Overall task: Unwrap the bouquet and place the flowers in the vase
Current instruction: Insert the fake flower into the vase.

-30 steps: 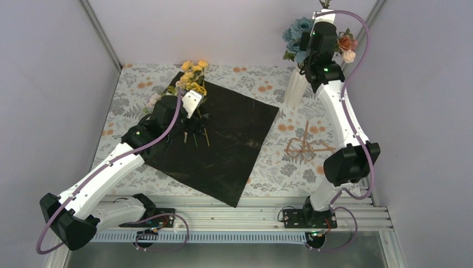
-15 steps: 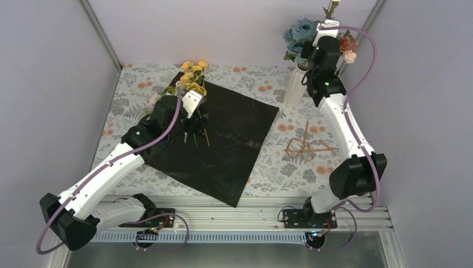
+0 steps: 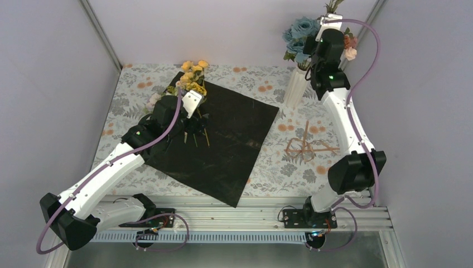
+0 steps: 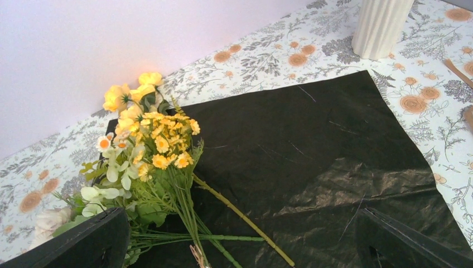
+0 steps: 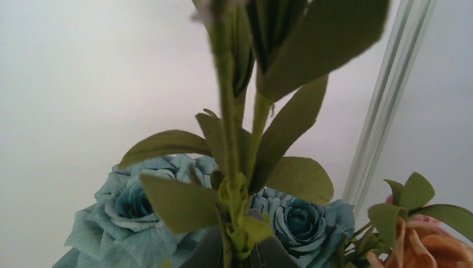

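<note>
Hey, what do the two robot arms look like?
The left arm and right arm have white links with bulky black joints. A lilac cable loops along each. Small green lights glow near the wrists. The left tool has black fingers.

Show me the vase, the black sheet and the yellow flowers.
vase (image 4: 381, 27): left wrist view, on its ribbed white side.
black sheet (image 3: 237, 137): top view, on its bare middle.
yellow flowers (image 4: 162, 149): left wrist view, on the small blooms.

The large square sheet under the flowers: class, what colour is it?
Black; the large square sheet shows best in the left wrist view.
</note>
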